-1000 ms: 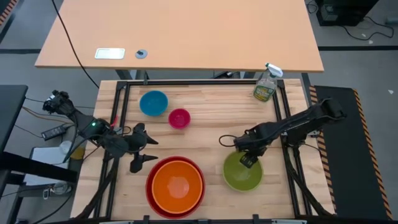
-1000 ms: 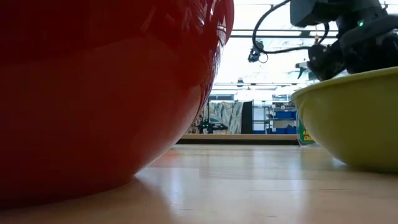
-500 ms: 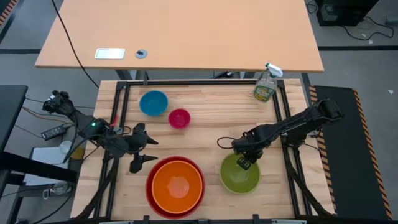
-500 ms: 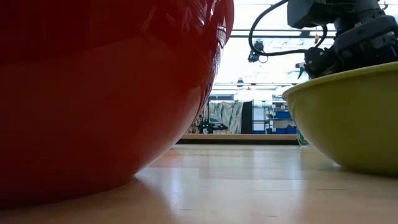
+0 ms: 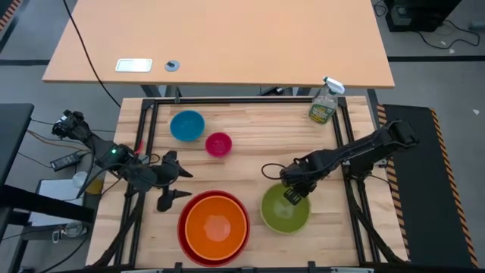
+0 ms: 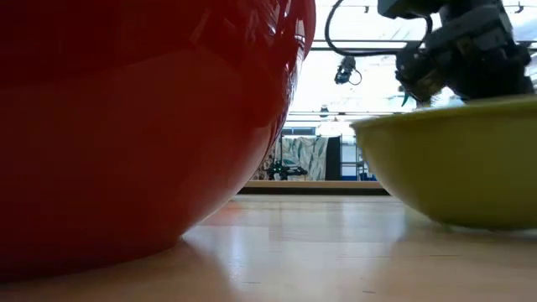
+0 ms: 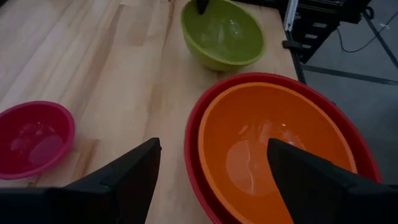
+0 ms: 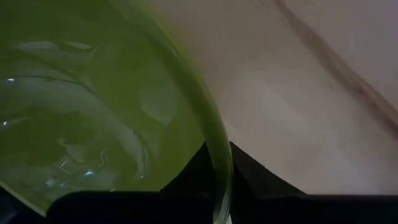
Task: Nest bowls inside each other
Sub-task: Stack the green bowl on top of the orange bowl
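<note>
A lime green bowl [image 5: 286,210] sits on the table right of centre, with my right gripper [image 5: 293,196] shut on its far rim. To its left, the orange bowl [image 5: 215,226] sits nested inside the large red bowl [image 5: 184,231]. The small blue bowl [image 5: 187,125] and the smaller pink bowl [image 5: 218,143] rest apart on the far left of the table. My left gripper [image 5: 170,182] hangs open over the table left of the red bowl, touching nothing. My right gripper pinches the green bowl's rim [image 8: 219,180] on its far side, one finger [image 8: 186,177] inside the bowl and one [image 8: 264,180] outside. The fingers come steeply from above, pointing down. The bowl's base [image 6: 470,222] stays low at the tabletop, its mouth up.
A clear spray bottle [image 5: 324,102] stands at the table's far right corner. A black frame [image 5: 227,100] runs round the table's edges. Bare wood lies between the green bowl and the red bowl [image 6: 143,117], and in the table's middle.
My right gripper has moved toward the table's left edge, taking the green bowl with it. The bowl has slid along the table toward the red and orange bowls, staying mouth up.
</note>
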